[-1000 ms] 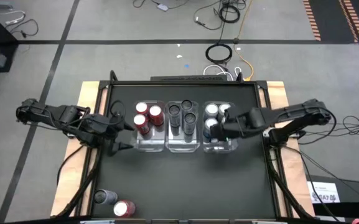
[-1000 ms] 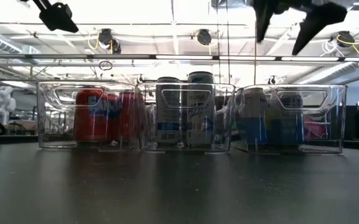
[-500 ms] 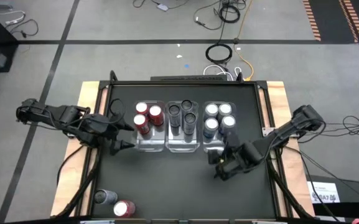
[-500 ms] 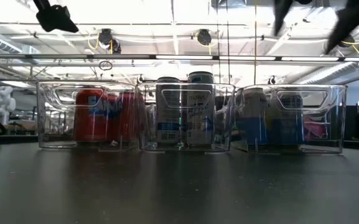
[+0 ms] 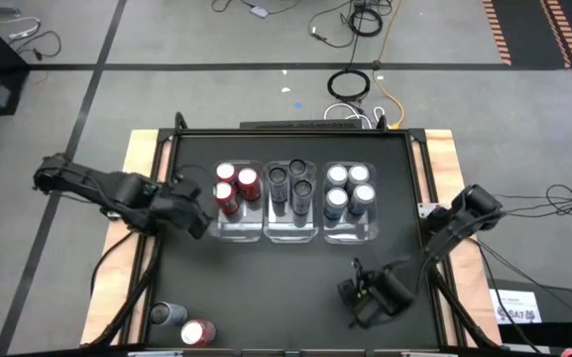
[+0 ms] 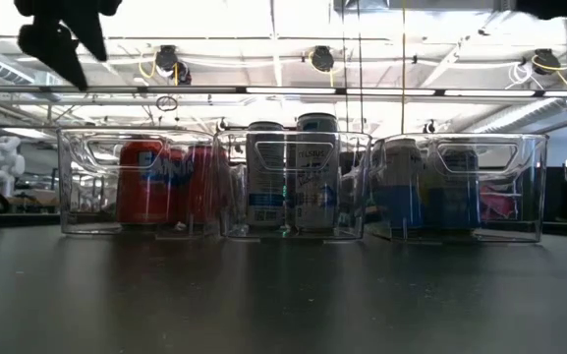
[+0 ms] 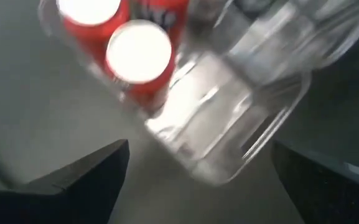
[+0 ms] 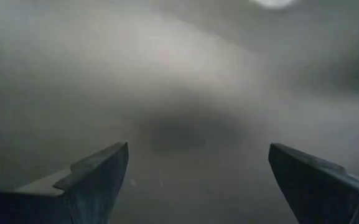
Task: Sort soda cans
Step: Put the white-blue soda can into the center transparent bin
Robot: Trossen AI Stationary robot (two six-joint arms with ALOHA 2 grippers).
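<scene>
step in hand: the sorting is nearly done, as i judge it. ten soda cans stand in three clear bins (image 5: 266, 236) in the middle of the worktop (image 5: 286, 288): red cans (image 5: 236, 184) in the left bin, dark cans (image 5: 290, 186) in the middle bin, silver-blue cans (image 5: 349, 188) in the right bin.
cans left: two loose cans, a dark one (image 5: 167, 314) and a red one (image 5: 197, 332), are at the near left corner of the worktop, well apart from the bins.
left end effector (image 5: 198, 220): it is open and holds nothing, just beside the near left corner of the red bin. its wrist view shows three red cans (image 7: 139, 53) under it.
right end effector (image 5: 357, 296): it is open and empty, low over bare worktop, in front of the right bin and well apart from it.
next move: i think one arm must go to the near left corner, come down over one loose can, close on its body and carry it to the bin of the same colour. the left arm is nearer.
change from earlier: one second ago the right end effector was over the silver-blue bin; now it is withdrawn toward the near right side. the left end effector has shifted a little. the cans in the bins stay as they were.
</scene>
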